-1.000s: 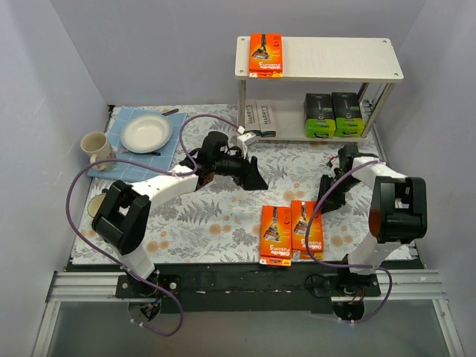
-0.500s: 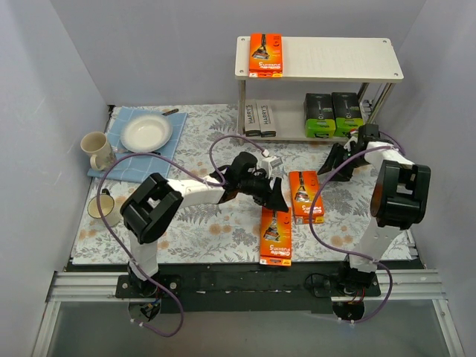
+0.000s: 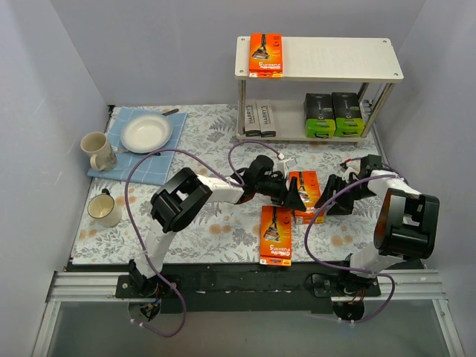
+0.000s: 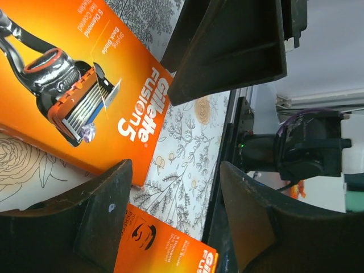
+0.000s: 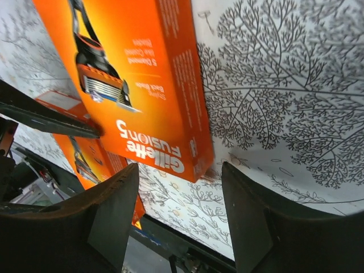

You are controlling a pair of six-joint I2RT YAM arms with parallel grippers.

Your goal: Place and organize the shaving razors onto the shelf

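Two orange razor boxes lie on the flowered tablecloth (image 3: 201, 141) in front of the shelf (image 3: 335, 58). The farther orange box (image 3: 308, 186) is flanked by both grippers, while the nearer orange box (image 3: 276, 236) lies close to the table's front edge. The left gripper (image 3: 294, 198) hangs at the farther box's left edge with its jaws spread and nothing clasped. In its wrist view, the box's lower corner shows in the gap between them. The right gripper (image 3: 332, 201) sits just beside the same box's right edge, its jaws likewise parted and empty. Its wrist view shows the box's end just ahead of the fingers (image 5: 111, 222).

A third orange box (image 3: 266, 53) lies at the left end of the shelf's top board. On the lower board, two black-and-green boxes (image 3: 334, 114) stand side by side at the right and slim grey boxes (image 3: 260, 117) at the left. Well apart on the table's left, a white plate (image 3: 147, 134) rests on a blue cloth (image 3: 119, 160), with two mugs (image 3: 95, 147) nearby.
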